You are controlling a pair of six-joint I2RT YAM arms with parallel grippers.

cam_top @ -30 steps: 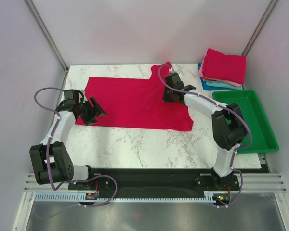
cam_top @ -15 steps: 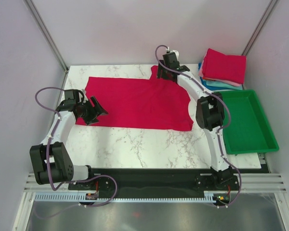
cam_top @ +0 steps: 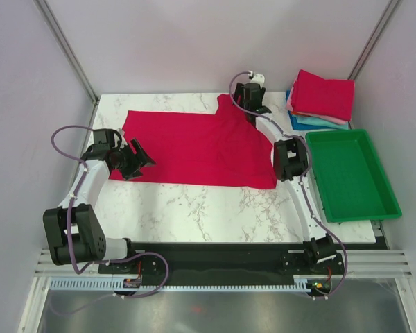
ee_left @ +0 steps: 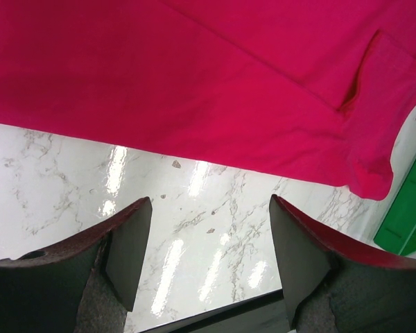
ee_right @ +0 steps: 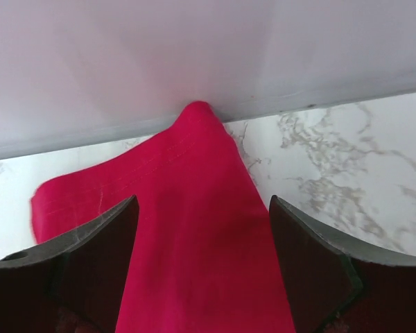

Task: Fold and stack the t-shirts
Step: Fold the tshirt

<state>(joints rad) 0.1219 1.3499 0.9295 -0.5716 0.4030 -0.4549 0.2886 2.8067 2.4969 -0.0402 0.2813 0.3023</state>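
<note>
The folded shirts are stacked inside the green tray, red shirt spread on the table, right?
No: the folded shirts sit beyond the green tray, not inside it, as the top view shows. The red shirt is spread on the table.

No text, label, brand, number or sign can be read anywhere, neither on the spread red t-shirt (cam_top: 194, 149), the folded t-shirts (cam_top: 324, 96), the green tray (cam_top: 350, 173) nor the marble table (cam_top: 194, 208).

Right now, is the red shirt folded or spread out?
Spread out: the red shirt lies flat and wide across the table.
</note>
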